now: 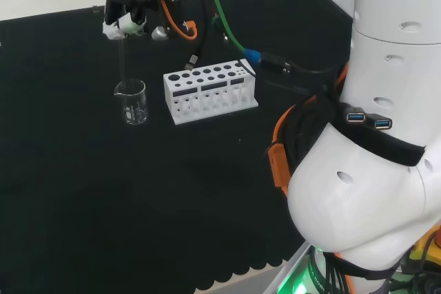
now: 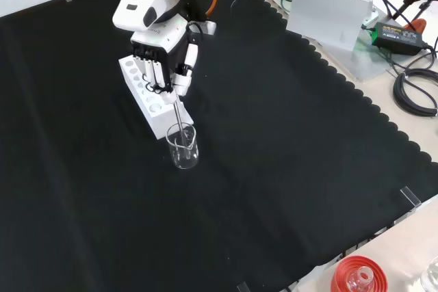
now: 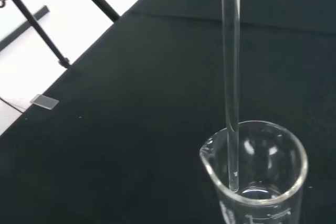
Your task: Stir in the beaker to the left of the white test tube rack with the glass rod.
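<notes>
You had the hand poised above the beaker, its fingers curled around the top of the glass rod and pinching it. The rod hung nearly upright from the hand, and in the wrist view the glass rod passed down through the mouth of the beaker, its rounded tip inside, close to the wall on the spout side and just above the bottom. You could not tell from the frames whether the tip touched the glass.

The beaker stood upright on the black cloth of the desk, just beside one short end of the white test tube rack but apart from it; in the head view it sat to the left of the rack, and in the front view the beaker stood at the nearer end of the rack, with the hand hiding part of the rack and the rod slanting slightly down into the beaker. Both stood in the half of the desk away from its scalloped edge. The rack's holes looked empty in the head view.

At the desk's near corner in the front view, off the cloth, a red ribbed stand carried a clear flask
</notes>
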`<state>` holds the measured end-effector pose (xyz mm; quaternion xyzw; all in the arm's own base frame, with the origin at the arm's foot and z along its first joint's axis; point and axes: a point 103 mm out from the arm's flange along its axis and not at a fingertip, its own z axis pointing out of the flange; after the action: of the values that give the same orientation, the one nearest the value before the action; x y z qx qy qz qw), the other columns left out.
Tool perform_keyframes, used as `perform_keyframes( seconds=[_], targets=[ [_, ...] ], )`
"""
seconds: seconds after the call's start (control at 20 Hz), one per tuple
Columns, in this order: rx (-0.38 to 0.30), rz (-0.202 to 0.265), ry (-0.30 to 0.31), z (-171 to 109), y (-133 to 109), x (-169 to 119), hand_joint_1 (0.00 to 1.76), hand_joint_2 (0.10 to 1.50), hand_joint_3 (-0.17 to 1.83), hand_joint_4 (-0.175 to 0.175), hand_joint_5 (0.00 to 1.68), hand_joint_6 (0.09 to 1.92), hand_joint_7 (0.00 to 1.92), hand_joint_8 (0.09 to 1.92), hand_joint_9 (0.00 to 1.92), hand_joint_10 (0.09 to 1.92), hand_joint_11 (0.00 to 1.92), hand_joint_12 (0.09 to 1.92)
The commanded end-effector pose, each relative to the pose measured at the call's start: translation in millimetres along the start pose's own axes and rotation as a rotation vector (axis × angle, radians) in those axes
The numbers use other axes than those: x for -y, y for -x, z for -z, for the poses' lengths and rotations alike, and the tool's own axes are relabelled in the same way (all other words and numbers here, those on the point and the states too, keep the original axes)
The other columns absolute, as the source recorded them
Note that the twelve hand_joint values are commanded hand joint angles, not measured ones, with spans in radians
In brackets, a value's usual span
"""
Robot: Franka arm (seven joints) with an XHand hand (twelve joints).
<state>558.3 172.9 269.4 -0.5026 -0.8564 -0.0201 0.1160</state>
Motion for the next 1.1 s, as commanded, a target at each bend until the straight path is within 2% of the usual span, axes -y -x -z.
perform_keyframes(
  seconds=[0.05,0.25,0.55,0.7,0.85,1.1],
  targets=[
    [0.041,-0.022,-0.035,8,16,-6,1.32,1.08,-0.17,-0.175,1.35,0.10,1.30,0.77,1.64,0.63,1.57,0.72],
    [0.056,-0.040,-0.027,11,25,9,1.32,1.08,-0.17,-0.175,1.34,0.10,1.30,0.77,1.64,0.63,1.57,0.72],
    [0.059,-0.050,-0.033,12,19,25,1.32,1.08,-0.17,-0.175,1.34,0.10,1.30,0.77,1.64,0.63,1.57,0.72],
    [0.081,-0.046,-0.005,12,6,36,1.32,1.08,-0.17,-0.175,1.34,0.10,1.30,0.77,1.64,0.63,1.57,0.72],
    [0.065,-0.045,-0.021,11,-1,41,1.32,1.08,-0.17,-0.175,1.34,0.10,1.30,0.77,1.64,0.63,1.57,0.72],
    [0.080,-0.035,-0.004,5,-17,44,1.32,1.08,-0.17,-0.175,1.34,0.10,1.30,0.77,1.64,0.63,1.57,0.72]
  ],
)
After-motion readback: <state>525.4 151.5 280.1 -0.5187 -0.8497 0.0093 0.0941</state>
